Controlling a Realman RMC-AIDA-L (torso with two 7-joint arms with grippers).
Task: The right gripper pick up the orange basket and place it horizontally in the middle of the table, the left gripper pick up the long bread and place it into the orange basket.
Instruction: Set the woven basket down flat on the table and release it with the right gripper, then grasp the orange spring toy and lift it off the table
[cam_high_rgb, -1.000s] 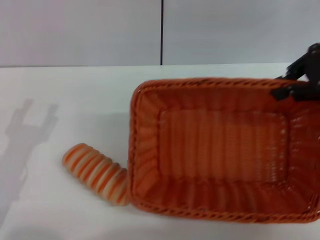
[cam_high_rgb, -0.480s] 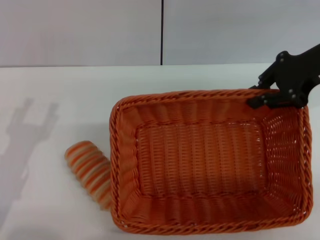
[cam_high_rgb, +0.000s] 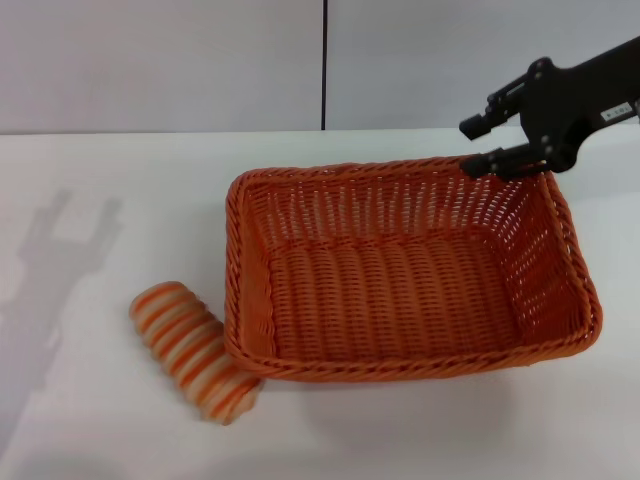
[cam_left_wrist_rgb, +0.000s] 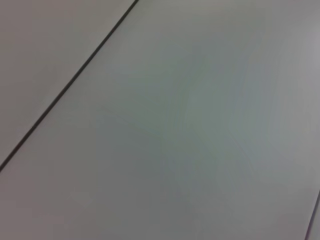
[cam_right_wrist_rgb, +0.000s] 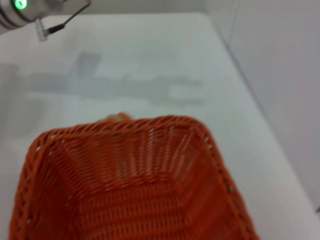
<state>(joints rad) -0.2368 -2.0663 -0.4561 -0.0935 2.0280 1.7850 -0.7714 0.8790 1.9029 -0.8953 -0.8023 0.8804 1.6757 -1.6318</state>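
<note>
Your right gripper (cam_high_rgb: 483, 146) sits at the far right corner of the orange basket (cam_high_rgb: 400, 270), its two black fingers spread apart, the lower one level with the braided rim and the upper one above it; you cannot tell whether the lower finger touches the rim. Your left gripper appears in no view.

Around the basket you have open white table (cam_high_rgb: 120, 180) on its left and in front of it, and a narrower strip on its far side. Its near left corner is crowded: the long bread (cam_high_rgb: 195, 351) lies there at an angle, one end against the basket's outer wall.

The basket lies lengthwise across the table, mouth up, woven orange wicker with flared sides. The bread is a short ridged loaf banded in orange and cream.

Beyond the table stands a pale wall (cam_high_rgb: 160, 60) with one dark vertical seam (cam_high_rgb: 324, 64) behind the basket.
</note>
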